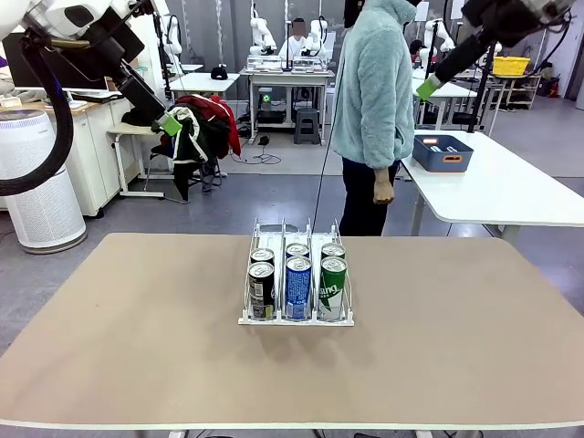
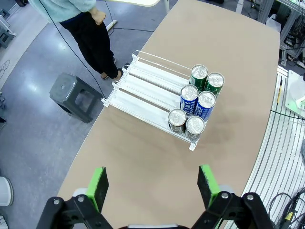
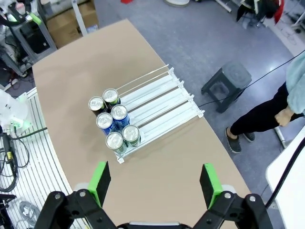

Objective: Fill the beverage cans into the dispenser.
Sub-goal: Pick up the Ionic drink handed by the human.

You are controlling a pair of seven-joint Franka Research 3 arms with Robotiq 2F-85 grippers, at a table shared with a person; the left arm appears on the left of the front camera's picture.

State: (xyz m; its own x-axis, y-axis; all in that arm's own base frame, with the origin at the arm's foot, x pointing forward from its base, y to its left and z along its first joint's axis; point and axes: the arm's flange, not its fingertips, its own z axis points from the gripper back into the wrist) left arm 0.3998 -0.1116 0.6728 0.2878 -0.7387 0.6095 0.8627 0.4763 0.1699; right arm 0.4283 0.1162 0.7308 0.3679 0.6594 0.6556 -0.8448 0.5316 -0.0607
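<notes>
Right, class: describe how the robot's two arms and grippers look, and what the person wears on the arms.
The left arm and right arm have white shells with black sections. A thick black cable loops off the left one. The left gripper and right gripper are black bolted linkages, each with two flat bright green pads. The person wears fluffy pale mint sleeves.

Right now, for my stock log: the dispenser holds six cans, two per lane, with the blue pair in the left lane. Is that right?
Not quite. The blue cans sit in the middle lane of the dispenser, as the front view shows. The black cans fill the left lane. The rest holds: six cans, two per lane.
</notes>
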